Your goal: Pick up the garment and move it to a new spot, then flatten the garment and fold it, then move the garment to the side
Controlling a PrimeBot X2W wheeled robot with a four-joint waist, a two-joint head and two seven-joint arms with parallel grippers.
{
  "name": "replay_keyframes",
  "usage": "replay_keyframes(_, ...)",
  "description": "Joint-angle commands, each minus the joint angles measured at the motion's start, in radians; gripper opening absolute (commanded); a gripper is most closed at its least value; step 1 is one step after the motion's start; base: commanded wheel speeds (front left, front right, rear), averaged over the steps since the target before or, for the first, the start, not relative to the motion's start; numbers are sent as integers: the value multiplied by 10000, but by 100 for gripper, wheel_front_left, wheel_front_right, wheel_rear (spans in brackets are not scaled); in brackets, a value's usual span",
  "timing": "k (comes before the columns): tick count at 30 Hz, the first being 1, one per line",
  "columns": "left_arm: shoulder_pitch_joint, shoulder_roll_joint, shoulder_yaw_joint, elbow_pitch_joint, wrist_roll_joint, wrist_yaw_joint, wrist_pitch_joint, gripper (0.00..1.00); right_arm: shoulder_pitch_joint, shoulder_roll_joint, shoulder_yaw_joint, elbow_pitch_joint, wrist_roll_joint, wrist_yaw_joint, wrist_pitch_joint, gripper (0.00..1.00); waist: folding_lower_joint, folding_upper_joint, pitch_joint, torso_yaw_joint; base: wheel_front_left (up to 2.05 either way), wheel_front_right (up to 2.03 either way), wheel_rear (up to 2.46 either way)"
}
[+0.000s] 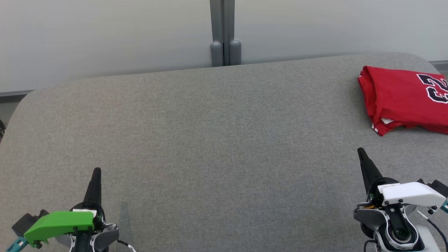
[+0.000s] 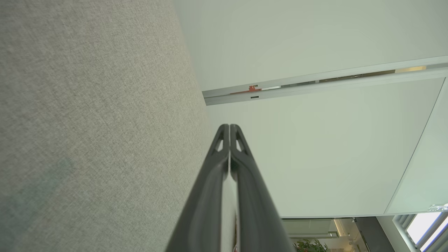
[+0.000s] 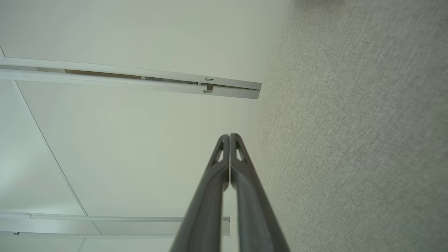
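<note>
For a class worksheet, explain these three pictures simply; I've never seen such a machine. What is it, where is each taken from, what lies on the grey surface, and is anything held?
It is a wheeled robot with two arms, each ending in a gripper with two long dark fingers. The wide picture comes from its head camera, looking down at a grey table: left gripper lower left, right gripper lower right. The other two come from wrist cameras looking along each gripper's fingers. A folded red garment lies at the table's far right. Both grippers are shut and hold nothing.
</note>
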Motion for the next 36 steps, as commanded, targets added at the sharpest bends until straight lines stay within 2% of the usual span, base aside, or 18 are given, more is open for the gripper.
replay_keyframes(1,-230,61,58,-78,-247,-91,63,0,55,-41,-55,-89,223,5,69,0,0,0,-7,-1,0,0,0)
replay_keyframes(22,-312,68,243,-123,-1516,-271,428,0,115,-37,-266,-175,1638,4,455,0,0,0,-96,-20,0,0,0)
replay_keyframes(36,-293,69,237,-116,-1513,-270,445,0,113,-27,-276,-172,1634,4,457,0,0,0,-99,-21,0,0,0)
